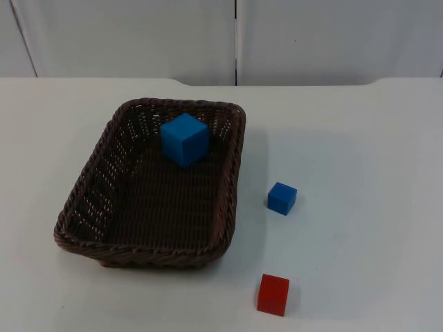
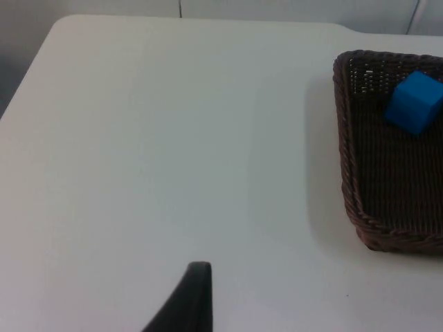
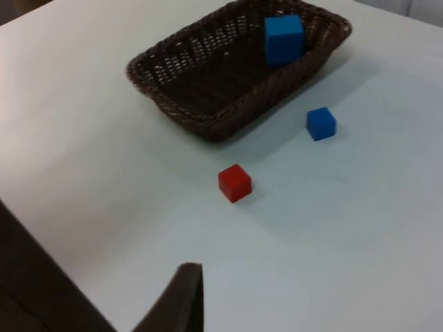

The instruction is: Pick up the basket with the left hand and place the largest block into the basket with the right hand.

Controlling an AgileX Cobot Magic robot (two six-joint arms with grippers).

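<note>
Where the top view looks down on the white counter (image 1: 360,138), a dark brown woven basket (image 1: 228,200) is seen resting flat on it, left of centre. A large blue block (image 1: 185,139) is set inside the basket at about twelve o'clock of its floor, close to the far wall. A small blue block (image 1: 282,198) lies on the counter just beside the basket, at three o'clock from its right rim and apart from it. A red block (image 1: 273,294) is placed at about five o'clock from the basket, near the front edge, well apart from the small blue block.

Along the left wrist view, the left end effector (image 2: 187,301) is shown as one black fingertip hanging above bare counter (image 2: 152,138), well apart from the basket (image 2: 349,187); whether it is spread or pressed together cannot be told. The large blue block (image 2: 414,102) is seen inside the basket, near its far corner.

Along the right wrist view, the right end effector (image 3: 181,297) is likewise shown as one black fingertip over the counter (image 3: 360,228), nothing being pinched by the visible finger, and its spread cannot be told. The red block (image 3: 234,182) lies nearest to it, the small blue block (image 3: 321,124) farther off, and the basket (image 3: 208,121) beyond, with the large blue block (image 3: 283,39) inside it.
</note>
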